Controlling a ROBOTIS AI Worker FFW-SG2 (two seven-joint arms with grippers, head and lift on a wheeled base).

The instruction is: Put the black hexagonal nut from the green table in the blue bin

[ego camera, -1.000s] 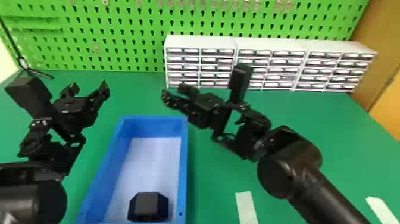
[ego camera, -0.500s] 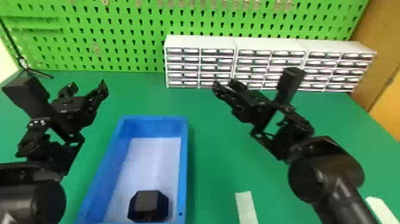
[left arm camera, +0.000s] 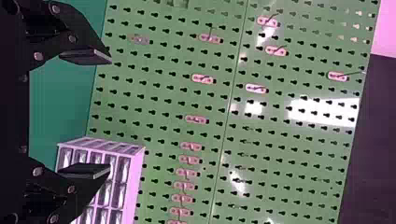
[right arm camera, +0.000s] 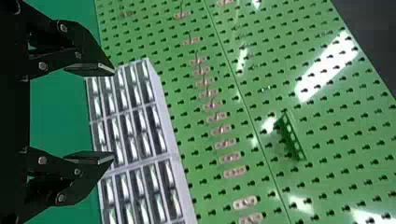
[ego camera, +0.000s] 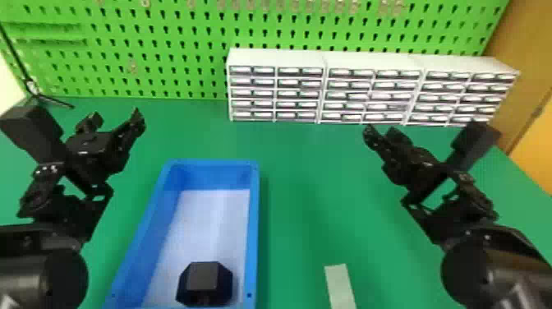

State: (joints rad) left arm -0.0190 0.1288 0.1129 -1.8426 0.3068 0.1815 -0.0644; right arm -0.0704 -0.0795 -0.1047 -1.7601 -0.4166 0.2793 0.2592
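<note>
On a clock laid over the head view, twelve at the top, there are two grippers, one black hexagonal nut (ego camera: 204, 283), one blue bin (ego camera: 255, 230), three white drawer cabinets (ego camera: 275, 55) and one pale strip (ego camera: 339, 285). The nut sits inside the bin, toward its six o'clock end. The left gripper (ego camera: 116, 117) is between nine and ten, the right gripper (ego camera: 380, 130) between two and three; each has its two fingers spread well apart with nothing between them. The bin's rim stands up around the nut; green surface runs from its three o'clock wall across to the right arm, and from its twelve o'clock wall to the cabinets. The green table (ego camera: 304, 176) meets a bright green pegboard (ego camera: 164, 78) at twelve, and a brownish-yellow panel (ego camera: 530, 94) rises between two and three.
</note>
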